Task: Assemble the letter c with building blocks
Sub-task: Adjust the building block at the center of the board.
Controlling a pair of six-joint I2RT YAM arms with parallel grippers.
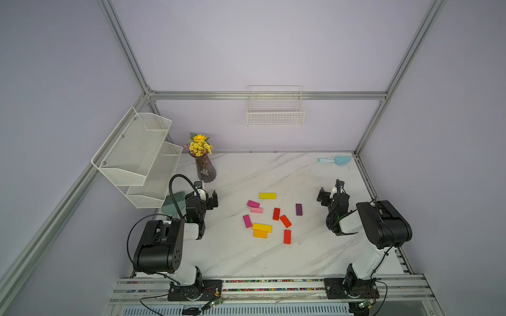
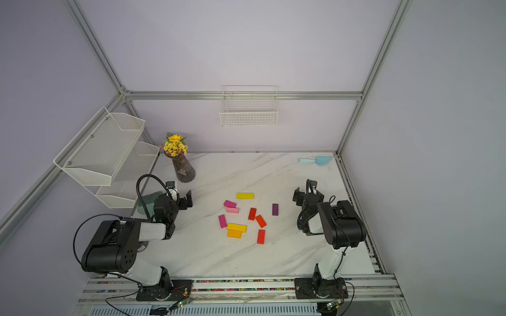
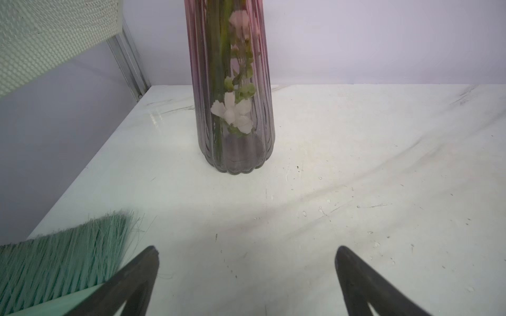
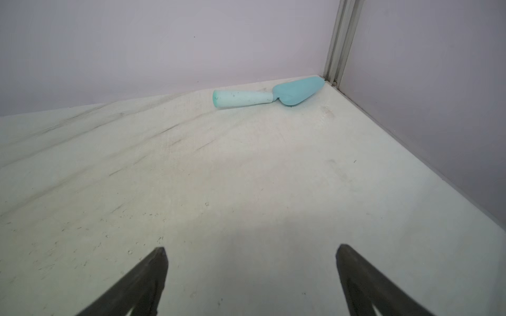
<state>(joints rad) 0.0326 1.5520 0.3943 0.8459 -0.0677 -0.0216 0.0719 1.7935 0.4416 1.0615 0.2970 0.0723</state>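
The left gripper is seen released, its jaws spread wide with nothing between them, over bare table. A ribbed glass vase stands ahead of it, and green brush bristles lie beside one finger. The right gripper is likewise spread and empty, and a light blue scoop lies beyond it near the wall corner.

In both top views the grippers are found at centre left and centre right of the frame. The building blocks are scattered between them, well apart from both, loose and at mixed angles. An upper yellow block lies at the cluster's top and a dark purple block alone at its right. Three red blocks are spread through its right half. Two magenta blocks and a light pink block lie at its left. A lower yellow block touches an orange block at the bottom.
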